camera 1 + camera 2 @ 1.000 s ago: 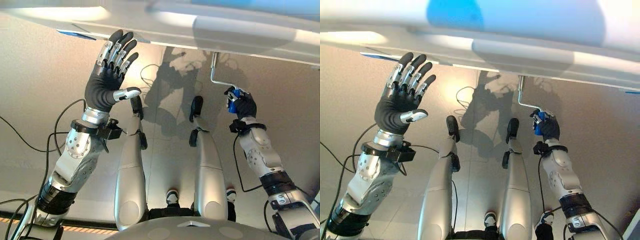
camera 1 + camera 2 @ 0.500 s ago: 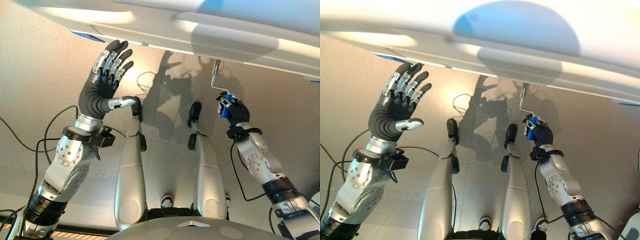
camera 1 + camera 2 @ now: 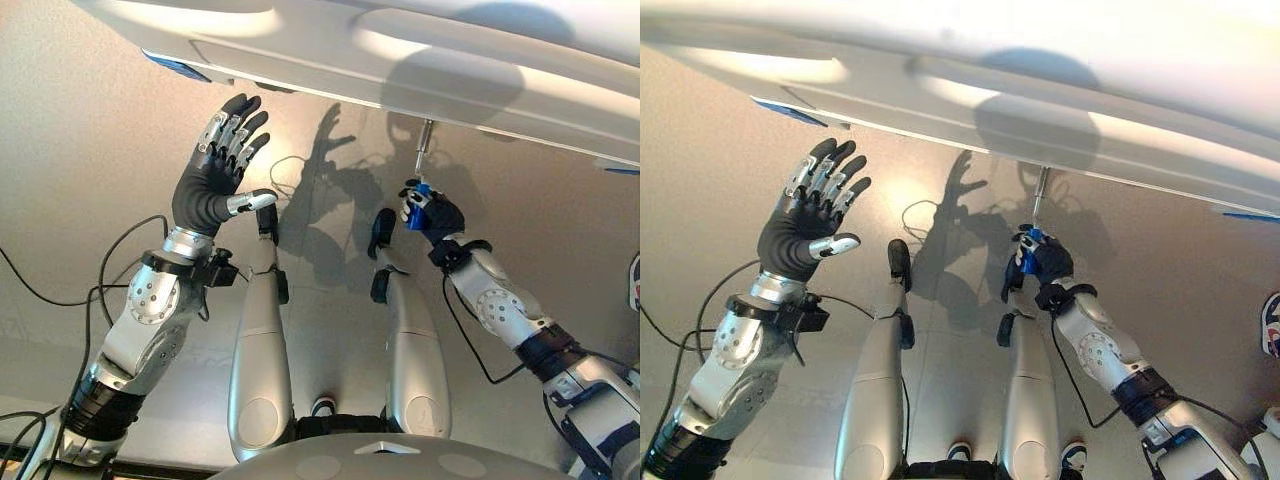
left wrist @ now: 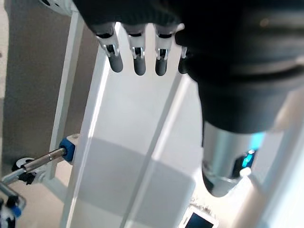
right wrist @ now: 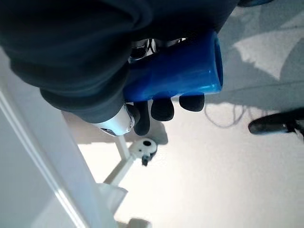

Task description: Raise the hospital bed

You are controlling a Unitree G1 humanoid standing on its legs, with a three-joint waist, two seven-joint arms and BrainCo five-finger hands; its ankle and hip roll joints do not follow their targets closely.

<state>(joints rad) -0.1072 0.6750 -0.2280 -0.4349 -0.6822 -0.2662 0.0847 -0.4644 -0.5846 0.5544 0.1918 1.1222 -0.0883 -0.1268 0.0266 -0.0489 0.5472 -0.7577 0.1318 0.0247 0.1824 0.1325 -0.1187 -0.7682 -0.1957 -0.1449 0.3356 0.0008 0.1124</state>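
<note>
Under the white bed frame [image 3: 330, 60], at the robot's right: right hand [image 3: 432, 213] staying closed round the blue crank handle [image 5: 175, 71], dark fingertips [image 5: 164, 109] wrapping beneath the grip, thumb on the other side. Metal crank rod [image 3: 424, 138] rising from that handle to the underside of the frame, which is spanning the top of the head views. Off to the left: left hand [image 3: 215, 180] hovering in the air with fingers [image 3: 235, 125] spread straight and thumb out, holding nothing, tips pointing up just short of the frame's edge. Below both hands: pale floor [image 3: 80, 170] lying under the bed.
</note>
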